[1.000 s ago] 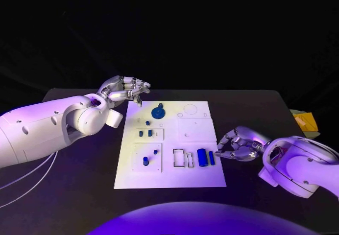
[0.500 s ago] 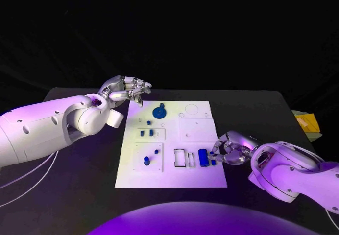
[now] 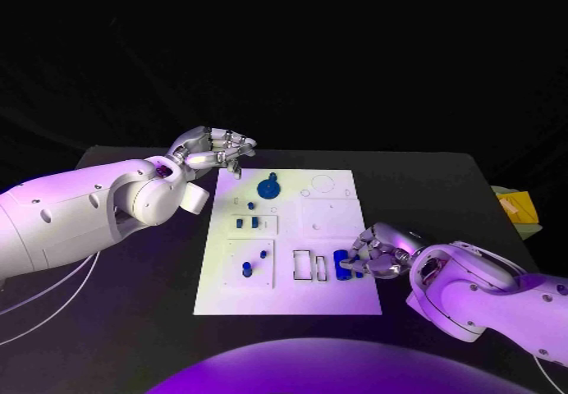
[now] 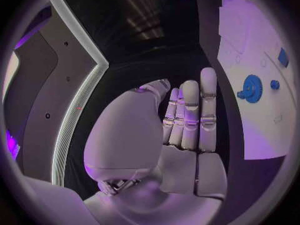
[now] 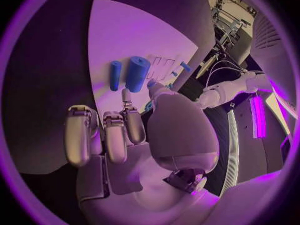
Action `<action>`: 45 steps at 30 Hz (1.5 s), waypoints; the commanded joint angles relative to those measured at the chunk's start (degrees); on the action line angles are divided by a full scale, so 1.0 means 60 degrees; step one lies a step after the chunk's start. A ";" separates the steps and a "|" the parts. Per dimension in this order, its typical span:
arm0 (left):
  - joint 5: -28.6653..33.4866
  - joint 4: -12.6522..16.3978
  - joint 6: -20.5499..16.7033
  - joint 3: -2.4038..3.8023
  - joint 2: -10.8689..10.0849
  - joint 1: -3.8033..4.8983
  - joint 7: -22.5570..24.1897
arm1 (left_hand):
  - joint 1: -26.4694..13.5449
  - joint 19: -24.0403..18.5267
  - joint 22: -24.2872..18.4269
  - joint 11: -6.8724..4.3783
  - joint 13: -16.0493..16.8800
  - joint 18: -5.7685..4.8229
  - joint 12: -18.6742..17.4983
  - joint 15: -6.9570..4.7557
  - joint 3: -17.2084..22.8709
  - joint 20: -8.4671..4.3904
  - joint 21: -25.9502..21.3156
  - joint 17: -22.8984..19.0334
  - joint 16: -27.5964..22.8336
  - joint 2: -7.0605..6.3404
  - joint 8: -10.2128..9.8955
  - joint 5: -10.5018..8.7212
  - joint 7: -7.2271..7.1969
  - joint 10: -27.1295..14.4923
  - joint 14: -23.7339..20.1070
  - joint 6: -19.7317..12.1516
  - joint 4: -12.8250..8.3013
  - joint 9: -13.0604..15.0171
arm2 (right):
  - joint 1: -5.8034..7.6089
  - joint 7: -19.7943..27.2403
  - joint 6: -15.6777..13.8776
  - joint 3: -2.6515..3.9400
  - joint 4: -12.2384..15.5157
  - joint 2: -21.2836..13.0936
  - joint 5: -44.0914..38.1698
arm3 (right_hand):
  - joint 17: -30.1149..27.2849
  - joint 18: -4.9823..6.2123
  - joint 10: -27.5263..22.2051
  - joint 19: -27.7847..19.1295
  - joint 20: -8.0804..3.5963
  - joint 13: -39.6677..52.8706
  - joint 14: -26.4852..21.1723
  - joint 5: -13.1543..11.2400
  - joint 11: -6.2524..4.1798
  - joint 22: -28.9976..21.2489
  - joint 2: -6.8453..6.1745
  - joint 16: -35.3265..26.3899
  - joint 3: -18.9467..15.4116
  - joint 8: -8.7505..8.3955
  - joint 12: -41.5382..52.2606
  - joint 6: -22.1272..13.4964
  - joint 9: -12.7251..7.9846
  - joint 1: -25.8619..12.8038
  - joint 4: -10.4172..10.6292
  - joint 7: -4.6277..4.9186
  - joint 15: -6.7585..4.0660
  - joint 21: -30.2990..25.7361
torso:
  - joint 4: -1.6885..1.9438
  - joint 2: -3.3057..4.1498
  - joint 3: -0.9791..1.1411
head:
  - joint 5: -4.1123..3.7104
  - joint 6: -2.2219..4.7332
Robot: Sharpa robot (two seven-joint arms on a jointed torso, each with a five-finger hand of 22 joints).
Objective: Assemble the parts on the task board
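Cylinder (image 5: 137, 73), thick blue one, lies at right edge of task board (image 3: 290, 300) w/ right robot hand (image 3: 377, 253) fingers apart just beside, holding nothing; probably light, stiff, rolls easy, so pinch mid-length.

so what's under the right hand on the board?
The right hand hovers over the task board's near right corner, above two blue cylinders, thick and thin. The head view hides part of their middles; contact can't be told.
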 commanded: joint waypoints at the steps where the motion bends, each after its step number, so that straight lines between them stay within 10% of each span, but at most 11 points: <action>1: 0.0057 0.0036 0.0093 0.0006 0.0007 0.0003 0.0091 | -0.0077 0.0051 -0.0013 -0.0006 0.0015 0.0058 0.0050 0.0058 0.0030 -0.0002 -0.0039 0.0000 0.0061 0.0002 0.0002 -0.0035 -0.0027 -0.0058 -0.0034 -0.0066 -0.0020 0.0009 | -0.0066 -0.0123 0.0187 -0.0002 -0.0035 0.0093 -0.0054 | 0.2471 -0.0098 0.0073 0.0643 0.0013 0.0008 0.0989 0.0036 0.0004 0.1291 -0.0006 0.0058 -0.0059 -0.0047 0.0001 0.0094 -0.0014 -0.0054 0.0019 0.0000 0.0071 0.0053 | 0.0007 0.0003 0.0003 | 0.0018 0.0000; 19: 0.0057 0.0060 0.0088 0.0006 -0.0021 0.0004 0.0084 | -0.0077 0.0051 -0.0013 -0.0006 0.0015 0.0058 0.0050 0.0058 0.0030 -0.0002 -0.0039 0.0000 0.0061 0.0002 0.0002 -0.0035 -0.0027 -0.0058 -0.0034 -0.0066 -0.0020 0.0009 | -0.0209 -0.0430 0.0800 -0.0004 -0.0313 0.0426 -0.0270 | 0.2495 -0.0102 0.0032 0.0641 0.0010 -0.0010 0.0994 -0.0023 -0.0023 0.1319 0.0033 0.0065 -0.0191 0.0047 -0.0046 0.0233 0.0011 -0.0046 -0.0012 -0.0040 0.0054 0.0080 | 0.0017 0.0002 -0.0009 | 0.0052 0.0000; 45: 0.0058 0.0083 0.0110 0.0006 -0.0058 0.0006 0.0040 | -0.0077 0.0051 -0.0013 -0.0006 0.0015 0.0058 0.0050 0.0058 0.0030 -0.0002 -0.0039 0.0000 0.0061 0.0002 0.0002 -0.0035 -0.0027 -0.0058 -0.0034 -0.0066 -0.0020 0.0009 | -0.0346 -0.0431 0.0192 -0.0001 -0.0557 0.0775 0.0182 | 0.2510 -0.0116 0.0206 0.0648 -0.0035 0.0405 0.0997 0.0862 -0.0093 0.1414 0.0415 0.0070 0.0164 0.0260 -0.0023 0.0365 -0.0001 0.1054 -0.0205 -0.0103 -0.0005 0.0162 | -0.0001 0.0003 -0.0002 | 0.0039 0.0000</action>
